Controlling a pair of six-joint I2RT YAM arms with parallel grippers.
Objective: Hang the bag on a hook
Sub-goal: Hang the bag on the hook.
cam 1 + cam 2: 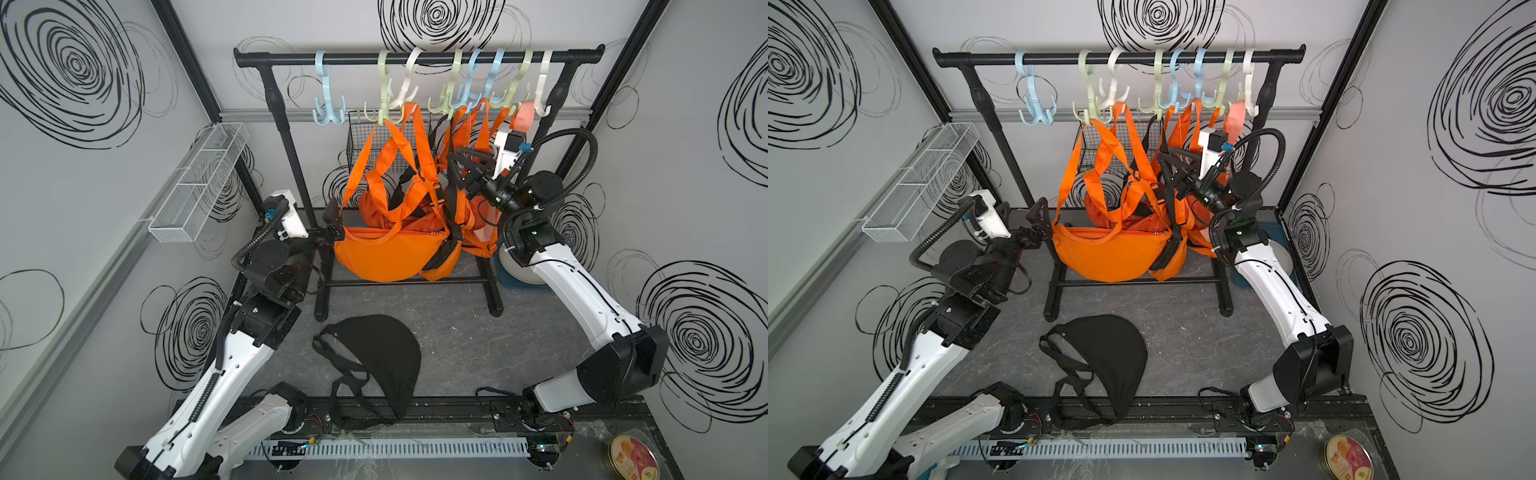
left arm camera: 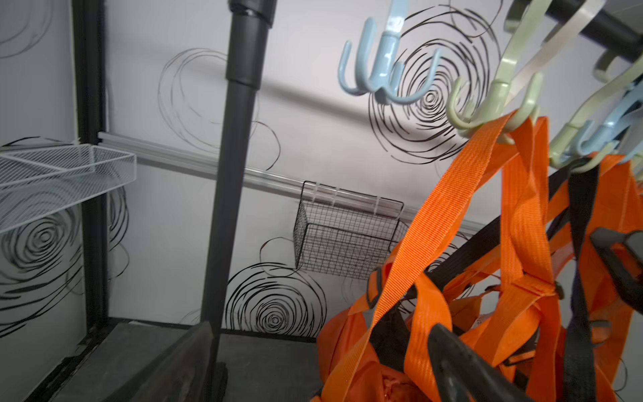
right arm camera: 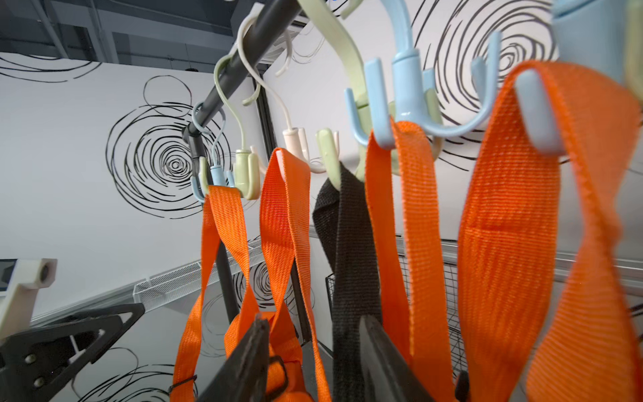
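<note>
Right hand [image 1: 457,160] is part open, holding nothing; black strap [image 3: 348,243] runs loose between its fingers, looped on a green hook [image 3: 328,153]. Orange bag [image 1: 390,253] hangs under the rail [image 1: 291,58], long axis along it. Left hand [image 1: 334,222] is wide open and empty at the bag's end. Black bag [image 1: 382,357] lies flat on the tabletop [image 1: 457,340].

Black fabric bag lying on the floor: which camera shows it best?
Both top views: the black fabric bag lies whole on the grey floor, its strap trailing forward. The wrist views face the plastic hooks and orange webbing straps, so show none of it.
</note>
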